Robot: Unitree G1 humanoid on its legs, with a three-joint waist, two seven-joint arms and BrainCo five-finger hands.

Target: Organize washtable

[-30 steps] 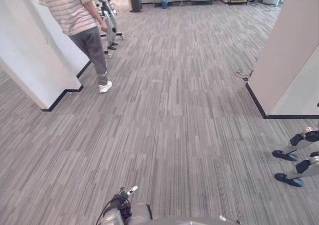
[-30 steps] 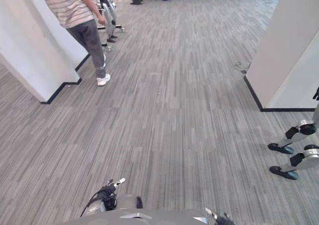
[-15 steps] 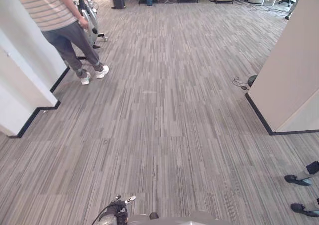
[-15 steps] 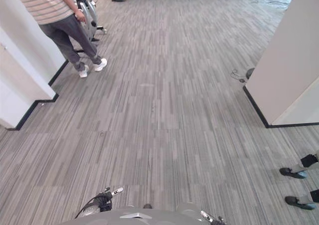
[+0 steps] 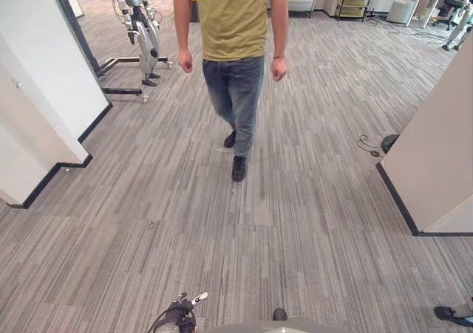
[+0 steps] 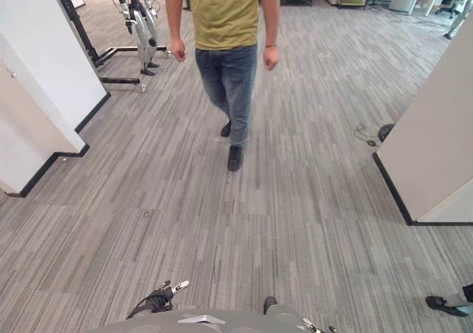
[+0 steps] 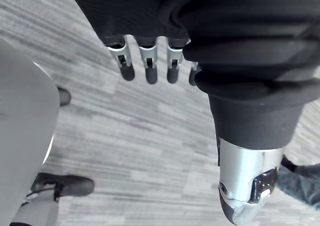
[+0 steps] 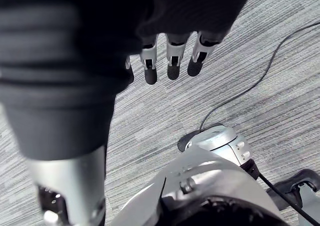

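My left hand (image 7: 148, 68) hangs over grey striped carpet, its fingers straight and relaxed and its thumb (image 7: 247, 186) apart, with nothing in it. Beside me my right hand (image 8: 170, 60) hangs the same way above the carpet, fingers loose and holding nothing. Both eye views look out over an open carpeted floor (image 5: 244, 229).
A person in an olive shirt and jeans (image 5: 235, 45) walks toward me at mid floor. A white wall corner (image 5: 37, 89) stands at the left and a white partition (image 5: 436, 148) at the right. Another robot on a stand (image 5: 137, 23) is at the back left. A cable (image 5: 367, 145) lies by the partition.
The camera has moved and the whole view has shifted. The person in the striped shirt at the left has gone from view, and a person in an olive shirt now walks toward me.
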